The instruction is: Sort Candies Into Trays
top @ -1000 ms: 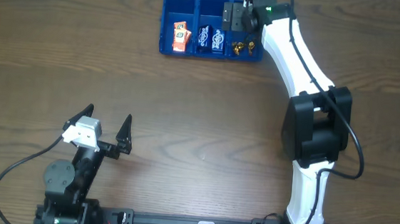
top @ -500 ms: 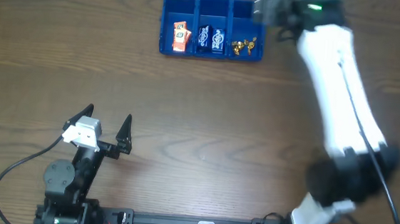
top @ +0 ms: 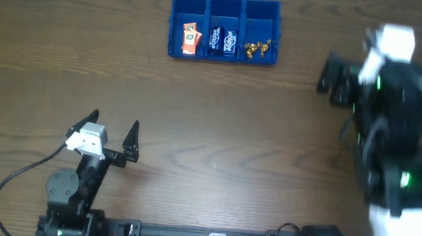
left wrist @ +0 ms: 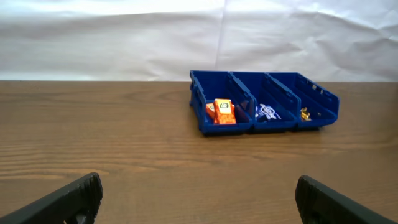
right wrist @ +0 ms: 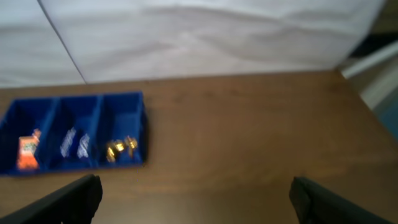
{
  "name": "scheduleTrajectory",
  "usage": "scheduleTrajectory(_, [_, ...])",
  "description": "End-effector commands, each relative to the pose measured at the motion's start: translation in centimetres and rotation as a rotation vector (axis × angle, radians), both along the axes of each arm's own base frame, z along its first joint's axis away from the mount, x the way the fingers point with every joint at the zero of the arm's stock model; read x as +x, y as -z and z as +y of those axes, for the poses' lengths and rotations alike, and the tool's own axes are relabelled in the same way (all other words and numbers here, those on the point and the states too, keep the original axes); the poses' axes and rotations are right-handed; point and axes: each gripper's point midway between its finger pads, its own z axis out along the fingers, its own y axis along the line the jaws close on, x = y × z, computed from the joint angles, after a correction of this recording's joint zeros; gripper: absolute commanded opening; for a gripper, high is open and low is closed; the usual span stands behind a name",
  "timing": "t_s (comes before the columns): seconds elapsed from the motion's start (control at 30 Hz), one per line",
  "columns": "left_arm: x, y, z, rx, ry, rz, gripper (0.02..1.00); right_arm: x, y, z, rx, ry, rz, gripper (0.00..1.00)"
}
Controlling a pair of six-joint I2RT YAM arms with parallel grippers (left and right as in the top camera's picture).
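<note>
A blue three-compartment tray (top: 228, 0) stands at the table's far middle. Its left compartment holds two orange candies (top: 191, 39), the middle one blue-wrapped candies (top: 217, 41), the right one gold candies (top: 256, 48). My right gripper (top: 327, 76) hangs off to the tray's right, raised and open, with nothing between its fingers. From the right wrist the tray (right wrist: 74, 167), orange candies (right wrist: 28, 149) and gold candies (right wrist: 118, 148) lie well off from the gripper (right wrist: 196, 208). My left gripper (top: 112, 129) stays open near its base. It faces the distant tray (left wrist: 196, 102) and orange candies (left wrist: 222, 112).
Bare wood table (top: 217, 133) spreads between both arms and the tray. A white backdrop (left wrist: 124, 43) rises behind the table's far edge. The table's right edge (right wrist: 367, 106) is visible from the right wrist.
My right arm has pulled away from above the tray's right compartment, swinging right and back toward its base. The left arm and the candies in the tray have not moved.
</note>
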Motion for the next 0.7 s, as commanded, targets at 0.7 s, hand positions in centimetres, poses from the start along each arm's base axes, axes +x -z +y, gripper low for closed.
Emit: scheduleTrajectory(0.7, [-0.1, 1.6, -0.3, 0.015, 0.018, 0.041, 0.998, -5.0, 15.2, 2.8, 0.082, -0.204, -0.354, 0.998])
